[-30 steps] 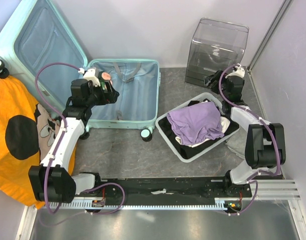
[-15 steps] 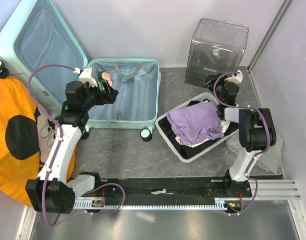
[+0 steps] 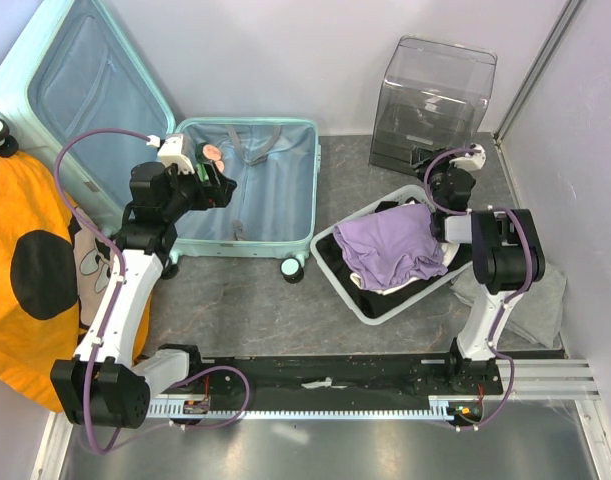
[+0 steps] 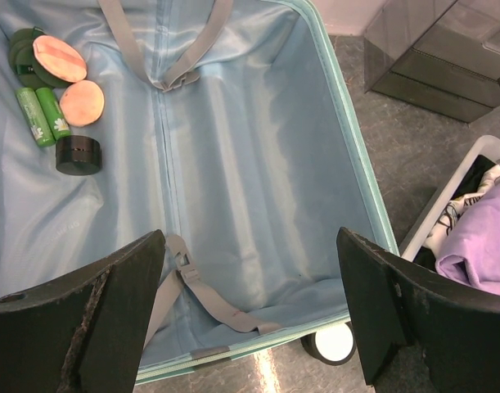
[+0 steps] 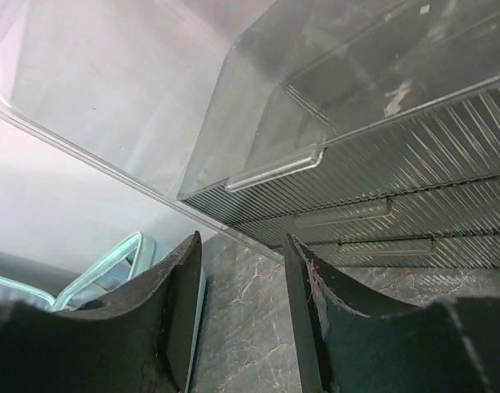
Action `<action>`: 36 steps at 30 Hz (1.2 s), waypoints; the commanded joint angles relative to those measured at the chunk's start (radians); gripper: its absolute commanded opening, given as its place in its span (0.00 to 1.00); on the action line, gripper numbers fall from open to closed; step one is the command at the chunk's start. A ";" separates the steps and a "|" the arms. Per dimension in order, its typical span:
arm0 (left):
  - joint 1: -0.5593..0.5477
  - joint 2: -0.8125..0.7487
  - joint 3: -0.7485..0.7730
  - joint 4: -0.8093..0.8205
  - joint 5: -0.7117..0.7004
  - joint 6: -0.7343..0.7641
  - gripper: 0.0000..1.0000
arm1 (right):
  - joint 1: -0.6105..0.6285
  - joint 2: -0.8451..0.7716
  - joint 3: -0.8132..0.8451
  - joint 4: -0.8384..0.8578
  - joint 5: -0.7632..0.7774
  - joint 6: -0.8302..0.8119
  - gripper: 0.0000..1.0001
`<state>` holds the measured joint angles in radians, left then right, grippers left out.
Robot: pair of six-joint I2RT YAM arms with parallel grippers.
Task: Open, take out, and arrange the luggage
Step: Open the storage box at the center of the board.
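1. The mint suitcase [image 3: 314,190] lies open at the table's far left, its lid propped up against the wall.
2. Its ribbed shell looks stiff and bulky and its lining soft, so the rim seems the best hold.
3. Left gripper [image 4: 250,246] hangs wide open above it.
4. Right gripper [image 5: 237,270], narrowly parted, holds nothing and faces the clear box [image 5: 356,98].

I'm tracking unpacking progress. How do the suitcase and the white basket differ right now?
The suitcase is mint with a raised lid; the basket is white and lidless. The suitcase holds only small toiletries in one corner; the basket is heaped with clothes, purple on top. Both sit open on the floor.
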<state>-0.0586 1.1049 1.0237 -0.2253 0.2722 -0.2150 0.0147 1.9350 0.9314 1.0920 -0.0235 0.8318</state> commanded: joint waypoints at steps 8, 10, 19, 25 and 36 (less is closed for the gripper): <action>0.003 0.006 0.006 0.032 0.024 0.003 0.92 | -0.007 0.073 0.084 0.149 -0.013 0.003 0.49; 0.003 0.007 0.006 0.032 0.021 0.005 0.92 | -0.007 0.079 0.087 0.161 -0.016 -0.008 0.49; 0.003 0.013 0.004 0.032 0.021 0.005 0.92 | -0.009 0.119 0.127 0.175 -0.030 -0.010 0.48; 0.003 0.013 0.004 0.032 0.021 0.006 0.92 | -0.010 0.142 0.159 0.180 -0.052 -0.017 0.48; 0.003 0.004 0.004 0.034 0.024 0.003 0.92 | -0.044 0.179 0.202 0.201 -0.085 -0.020 0.43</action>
<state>-0.0586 1.1187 1.0237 -0.2260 0.2741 -0.2150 -0.0074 2.0903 1.0904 1.2350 -0.0990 0.8253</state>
